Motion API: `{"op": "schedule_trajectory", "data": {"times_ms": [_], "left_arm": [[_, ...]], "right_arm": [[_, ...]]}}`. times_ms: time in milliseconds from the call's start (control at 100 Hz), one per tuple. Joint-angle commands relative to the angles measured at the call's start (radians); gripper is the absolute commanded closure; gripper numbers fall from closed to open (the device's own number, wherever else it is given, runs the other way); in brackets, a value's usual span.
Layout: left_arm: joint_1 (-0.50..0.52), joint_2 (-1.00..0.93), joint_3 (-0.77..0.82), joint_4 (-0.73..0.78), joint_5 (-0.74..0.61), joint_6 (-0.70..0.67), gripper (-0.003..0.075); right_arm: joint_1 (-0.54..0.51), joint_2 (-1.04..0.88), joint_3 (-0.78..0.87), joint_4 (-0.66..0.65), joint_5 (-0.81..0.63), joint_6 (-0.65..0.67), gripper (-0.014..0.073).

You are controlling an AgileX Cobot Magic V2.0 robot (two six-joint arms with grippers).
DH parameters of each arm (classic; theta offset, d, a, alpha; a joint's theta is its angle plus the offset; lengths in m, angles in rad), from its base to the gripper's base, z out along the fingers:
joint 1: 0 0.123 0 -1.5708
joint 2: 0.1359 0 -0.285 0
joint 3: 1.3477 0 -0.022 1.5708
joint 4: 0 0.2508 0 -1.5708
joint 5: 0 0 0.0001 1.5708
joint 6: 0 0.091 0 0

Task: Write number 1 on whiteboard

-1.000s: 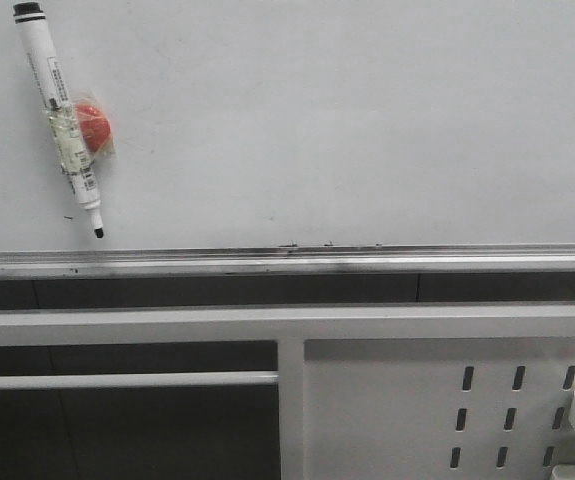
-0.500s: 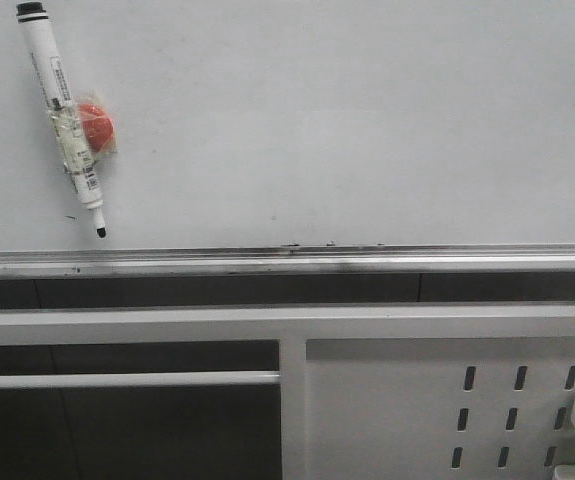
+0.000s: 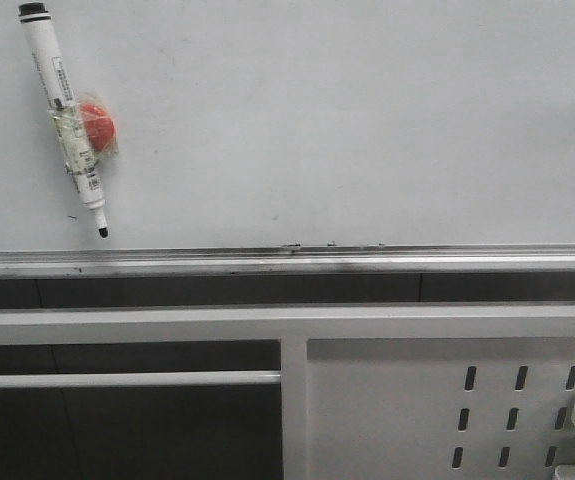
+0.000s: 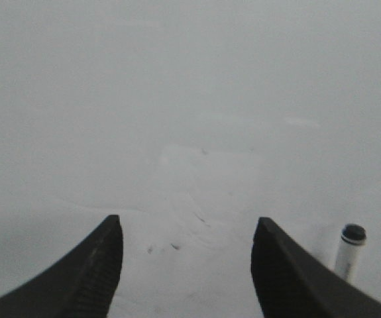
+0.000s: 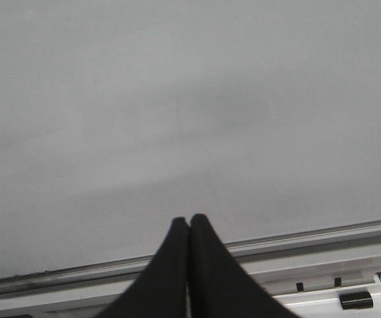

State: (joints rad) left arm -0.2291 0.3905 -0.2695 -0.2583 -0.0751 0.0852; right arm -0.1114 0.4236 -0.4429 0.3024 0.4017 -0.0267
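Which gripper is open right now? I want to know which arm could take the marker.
The left gripper: its fingers stand wide apart facing the whiteboard, with the marker just beside one finger. The right gripper has its fingers pressed together, holding nothing.

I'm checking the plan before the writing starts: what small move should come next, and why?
Probably bring the open left gripper toward the white marker pen with black cap, which hangs on the pale glossy whiteboard beside a red round magnet. No stroke is drawn yet, and the right gripper is shut and holds nothing.
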Motion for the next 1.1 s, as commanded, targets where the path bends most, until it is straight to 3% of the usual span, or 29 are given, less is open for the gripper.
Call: {"op": "schedule_trajectory", "data": {"times_ms": [0,210,440,890,1090], "left_arm": [[-0.069,0.048,-0.018,0.003,-0.054,-0.010,0.0317],[-0.284,0.190,0.043,0.005,-0.193,-0.010,0.0317],[-0.451,0.398,0.096,0.005,-0.498,-0.010,0.0320],[-0.622,0.917,0.099,-0.095,-1.047,-0.077,0.0321],[-0.628,1.109,0.099,-0.159,-1.287,-0.264,0.0321]], "right_arm": [[0.003,0.010,-0.039,0.019,-0.056,-0.051,0.0663],[0.033,0.010,-0.041,0.019,-0.051,-0.141,0.0663],[0.146,0.010,-0.091,0.019,-0.007,-0.267,0.0663],[0.310,0.010,-0.150,0.054,-0.017,-0.286,0.0663],[0.331,0.010,-0.150,0.055,-0.041,-0.286,0.0663]]}}
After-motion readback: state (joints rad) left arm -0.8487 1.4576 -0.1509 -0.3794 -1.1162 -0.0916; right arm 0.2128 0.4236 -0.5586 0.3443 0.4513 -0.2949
